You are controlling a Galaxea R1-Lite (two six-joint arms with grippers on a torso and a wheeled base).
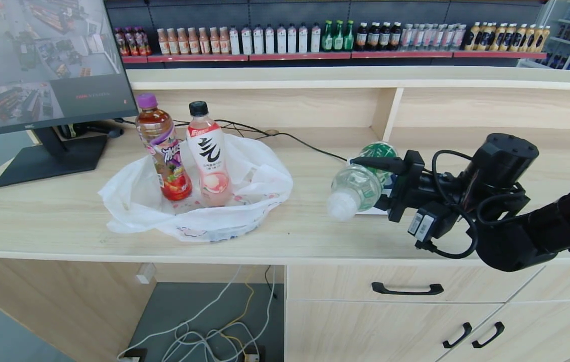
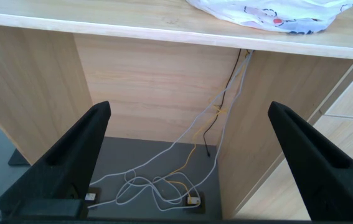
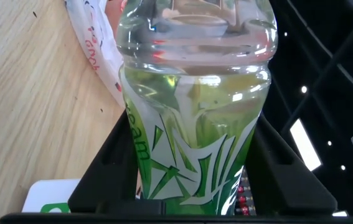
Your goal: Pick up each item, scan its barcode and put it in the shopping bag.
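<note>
Counter (image 1: pixel 38 221) at a shop checkout: the left gripper (image 2: pixel 188 112), fingers spread wide and holding nothing, sits low before the open bay under the counter, facing loose cables (image 2: pixel 164 186). On top, a monitor (image 1: pixel 38 60) stands at ten o'clock of the white shopping bag (image 1: pixel 134 211). The bag holds an upright purple-capped bottle (image 1: pixel 164 151) and, at its three o'clock, an upright black-capped bottle (image 1: pixel 210 156). At three o'clock of the bag, well apart, the right gripper (image 1: pixel 383 188) clamps a green-labelled bottle (image 1: pixel 360 183) above the counter, tilted, its white cap toward seven o'clock.
</note>
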